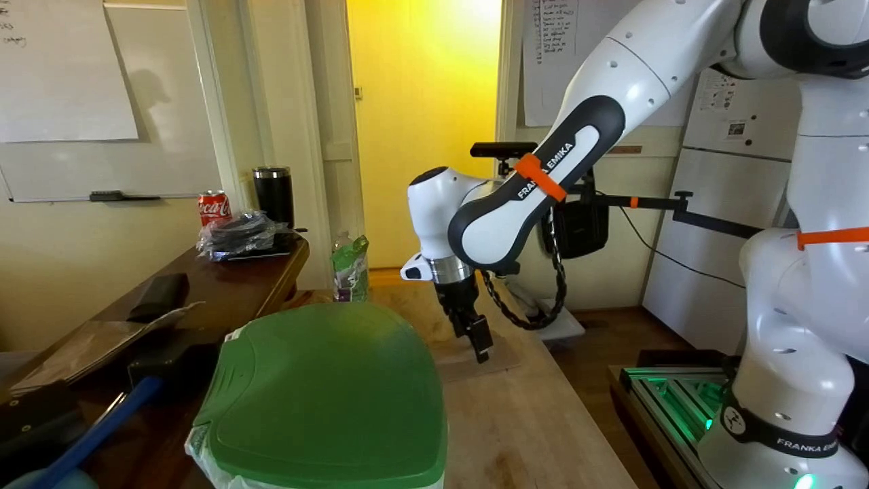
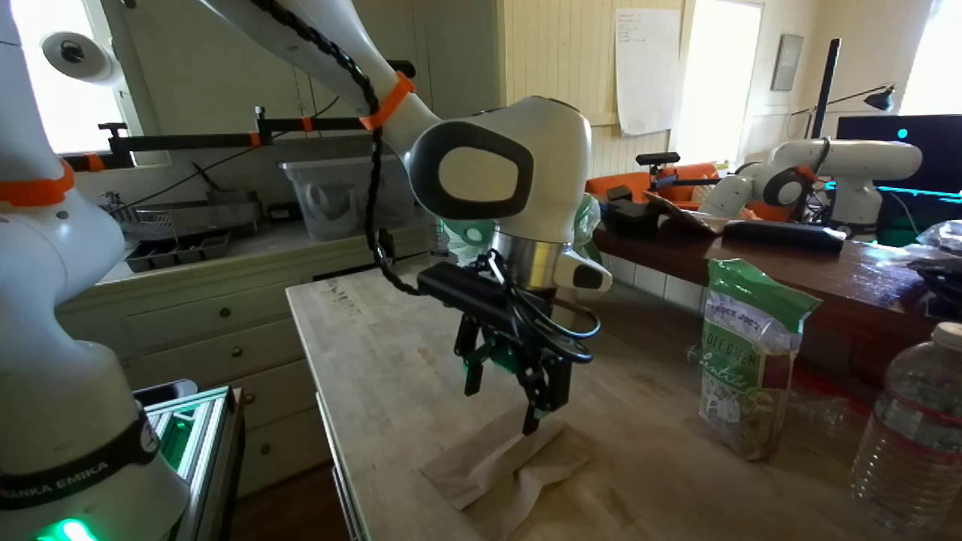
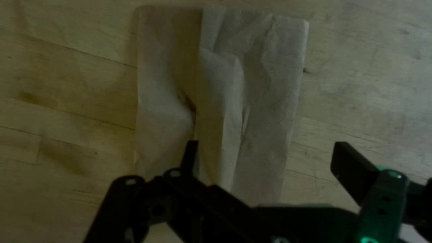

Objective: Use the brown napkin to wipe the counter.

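Observation:
The brown napkin lies creased, with a raised fold along its middle, on the light-brown wooden counter. In the wrist view the napkin lies below and ahead of the jaws on the counter. My gripper points down above the counter near the napkin. In the wrist view the gripper is open with nothing between its fingers; one finger is over the napkin, the other past its right edge. The gripper also shows in an exterior view, with the counter beneath.
A large green rounded cover stands beside the counter's near part. A green snack bag and a clear plastic bottle stand on the counter. A cluttered dark desk runs alongside. Brownish stains mark the wood.

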Motion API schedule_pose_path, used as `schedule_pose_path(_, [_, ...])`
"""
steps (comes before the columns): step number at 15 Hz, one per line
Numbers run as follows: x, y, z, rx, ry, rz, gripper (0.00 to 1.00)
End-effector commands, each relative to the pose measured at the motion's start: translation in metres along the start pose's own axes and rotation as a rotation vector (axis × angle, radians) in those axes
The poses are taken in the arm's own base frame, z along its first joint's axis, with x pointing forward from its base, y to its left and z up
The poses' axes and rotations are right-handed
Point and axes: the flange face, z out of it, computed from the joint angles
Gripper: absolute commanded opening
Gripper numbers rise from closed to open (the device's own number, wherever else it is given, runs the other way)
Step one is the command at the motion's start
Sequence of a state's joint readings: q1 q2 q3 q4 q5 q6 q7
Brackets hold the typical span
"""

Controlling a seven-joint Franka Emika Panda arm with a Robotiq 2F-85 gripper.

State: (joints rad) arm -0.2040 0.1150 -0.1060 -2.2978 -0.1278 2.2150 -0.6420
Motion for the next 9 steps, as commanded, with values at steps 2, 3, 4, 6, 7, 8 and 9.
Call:
schedule_pose_path(2, [-0.018,-0.015,-0.026,-0.057,0.116,0.056,1.0])
schedule_pose_path(3, [-0.021,-0.016,-0.033,-0.068,0.138,0.058,1.0])
schedule_pose_path(4, [-0.025,-0.016,-0.038,-0.092,0.155,0.069,1.0])
schedule_pose_path(6, [-0.035,-0.017,-0.053,-0.129,0.199,0.091,1.0])
schedule_pose_path(7, [-0.04,-0.017,-0.06,-0.14,0.222,0.104,1.0])
schedule_pose_path(8, [-0.045,-0.017,-0.067,-0.143,0.254,0.122,1.0])
schedule_pose_path(9, [-0.051,-0.018,-0.074,-0.148,0.282,0.14,1.0])
